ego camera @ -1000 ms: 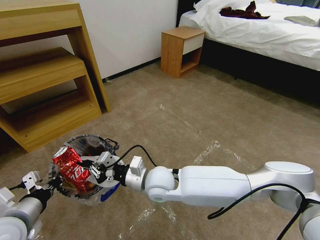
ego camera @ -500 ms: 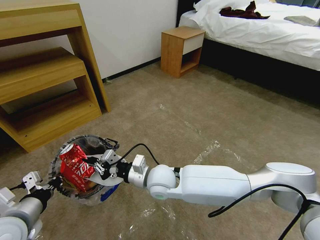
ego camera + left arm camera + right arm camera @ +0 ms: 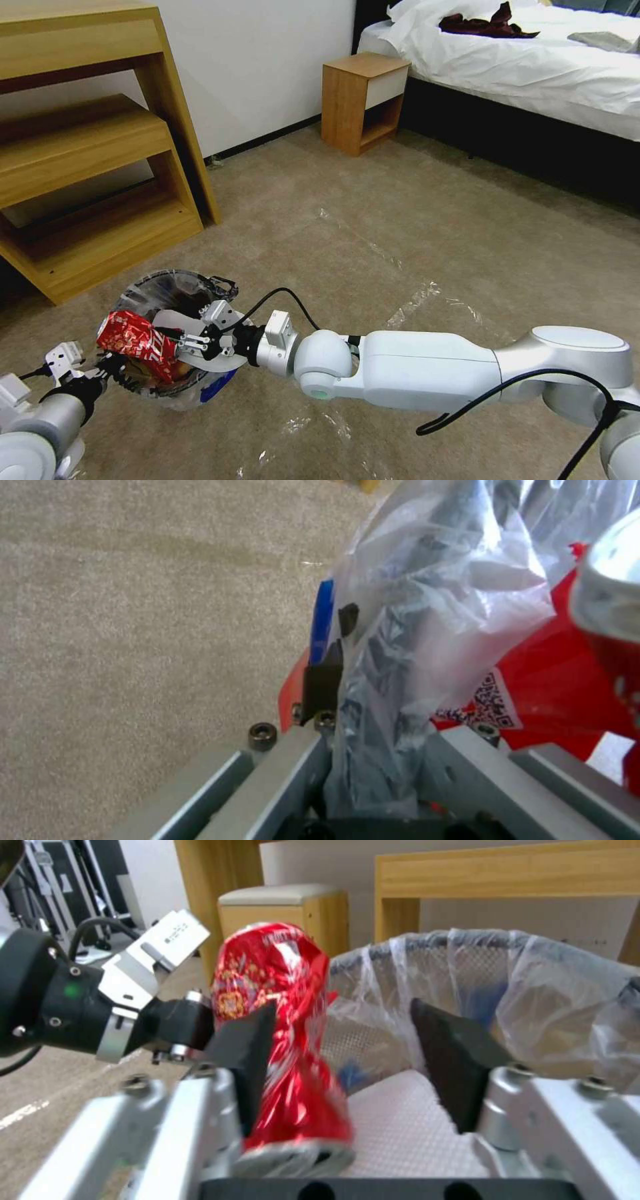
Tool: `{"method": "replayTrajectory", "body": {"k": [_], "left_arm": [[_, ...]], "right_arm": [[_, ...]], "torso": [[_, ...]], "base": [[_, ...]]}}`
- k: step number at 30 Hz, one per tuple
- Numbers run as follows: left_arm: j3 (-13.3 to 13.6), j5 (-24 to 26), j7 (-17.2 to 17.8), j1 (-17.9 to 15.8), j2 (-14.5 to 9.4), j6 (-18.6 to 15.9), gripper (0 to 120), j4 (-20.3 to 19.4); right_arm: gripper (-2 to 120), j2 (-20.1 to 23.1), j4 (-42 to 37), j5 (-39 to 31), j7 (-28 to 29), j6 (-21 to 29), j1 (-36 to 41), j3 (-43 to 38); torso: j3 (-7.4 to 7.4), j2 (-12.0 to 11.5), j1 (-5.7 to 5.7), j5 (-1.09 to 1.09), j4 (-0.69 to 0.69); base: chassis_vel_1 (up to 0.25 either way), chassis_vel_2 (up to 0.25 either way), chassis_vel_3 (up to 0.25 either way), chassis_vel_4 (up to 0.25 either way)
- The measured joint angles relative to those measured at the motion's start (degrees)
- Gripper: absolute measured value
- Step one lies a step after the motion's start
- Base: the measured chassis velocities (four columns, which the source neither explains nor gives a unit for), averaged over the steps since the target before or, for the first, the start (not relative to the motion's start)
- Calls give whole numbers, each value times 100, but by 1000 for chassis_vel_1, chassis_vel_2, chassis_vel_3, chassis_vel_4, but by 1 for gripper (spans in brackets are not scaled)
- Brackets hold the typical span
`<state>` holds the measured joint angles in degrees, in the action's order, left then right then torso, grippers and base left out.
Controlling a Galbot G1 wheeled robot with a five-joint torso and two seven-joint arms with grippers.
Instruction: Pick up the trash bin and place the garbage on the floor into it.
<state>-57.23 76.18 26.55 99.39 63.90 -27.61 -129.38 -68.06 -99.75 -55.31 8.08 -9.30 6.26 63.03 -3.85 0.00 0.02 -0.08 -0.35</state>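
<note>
The trash bin, dark with a crinkly clear bag, hangs just above the floor at lower left. My left gripper is shut on its near rim; in the left wrist view the left gripper pinches the bag and rim beside the blue patch. My right gripper reaches over the bin's mouth with its jaws open. The crushed red can, a piece of the garbage, tips loose over the rim. In the right wrist view the can leans on one finger of the right gripper. A white insole lies inside.
A wooden desk with low shelves stands close behind the bin. A wooden nightstand and a white bed line the far right. Shiny tape strips cross the open carpet ahead.
The right gripper has opened and drawn back slightly. The can, held upright a second ago, has tipped over to the left and sunk lower over the bin.
</note>
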Motion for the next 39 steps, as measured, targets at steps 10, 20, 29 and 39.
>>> {"method": "replayTrajectory", "body": {"k": [10,20,29,39], "left_arm": [[19,-46,-20,10,29,23,0,9],[13,-55,-25,39,22,26,0,31],[9,-51,-24,62,5,-4,0,70],[-22,-34,-10,34,-20,-9,0,118]], "right_arm": [[98,40,-51,-2,11,-2,22,-45],[100,41,-260,-119,57,-1,94,-337],[100,4,-448,-240,80,-9,161,-778],[100,25,-969,-610,-45,-204,371,-2172]], "torso": [[0,0,0,0,0],[0,0,0,0,0],[0,0,0,0,0],[0,0,0,0,0]], "base": [[0,0,0,0],[0,0,0,0],[0,0,0,0],[0,0,0,0]]}}
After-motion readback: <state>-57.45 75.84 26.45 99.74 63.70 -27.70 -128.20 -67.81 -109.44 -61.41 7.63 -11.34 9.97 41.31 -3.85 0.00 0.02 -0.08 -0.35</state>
